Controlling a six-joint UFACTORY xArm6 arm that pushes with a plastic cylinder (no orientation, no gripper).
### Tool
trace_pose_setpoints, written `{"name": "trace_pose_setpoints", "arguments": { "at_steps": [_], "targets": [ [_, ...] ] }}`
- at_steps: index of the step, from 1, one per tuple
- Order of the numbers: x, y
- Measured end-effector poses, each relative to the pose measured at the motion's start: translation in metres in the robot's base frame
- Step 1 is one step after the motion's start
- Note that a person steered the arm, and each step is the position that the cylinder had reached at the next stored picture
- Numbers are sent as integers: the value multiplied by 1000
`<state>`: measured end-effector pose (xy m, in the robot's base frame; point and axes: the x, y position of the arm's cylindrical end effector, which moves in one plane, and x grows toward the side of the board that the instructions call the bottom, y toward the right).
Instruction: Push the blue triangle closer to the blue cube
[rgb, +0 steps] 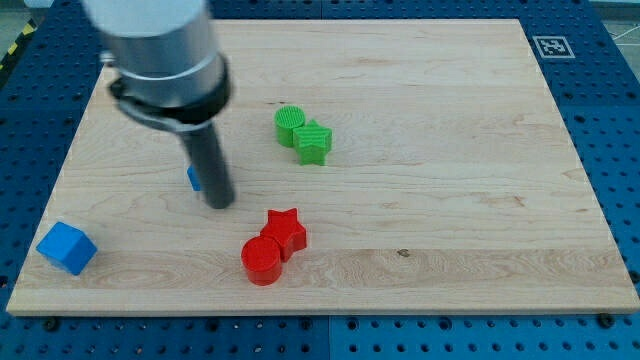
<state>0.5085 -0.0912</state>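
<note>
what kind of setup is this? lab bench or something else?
Likely a robot lab bench: a wooden board on a blue perforated table, a fiducial tag at the board's corner, and small coloured blocks like the blue cube.

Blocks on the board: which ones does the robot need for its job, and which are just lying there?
Needed:
blue triangle, mostly hidden behind the rod
blue cube, near the view's bottom left
my tip, just right of the triangle

Just lying about:
green cylinder
green star
red star
red cylinder
</note>
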Motion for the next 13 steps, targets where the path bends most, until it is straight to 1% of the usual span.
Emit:
{"name": "trace_pose_setpoints", "arguments": {
  "at_steps": [1,2,3,4,8,10,11,12,13],
  "targets": [
    [-6,42],
    [-50,42],
    [-51,28],
    [-44,8],
    [-35,-106],
    [-22,-154],
    [-45,-151],
    [-87,-91],
    [-73,-67]
  ]
}}
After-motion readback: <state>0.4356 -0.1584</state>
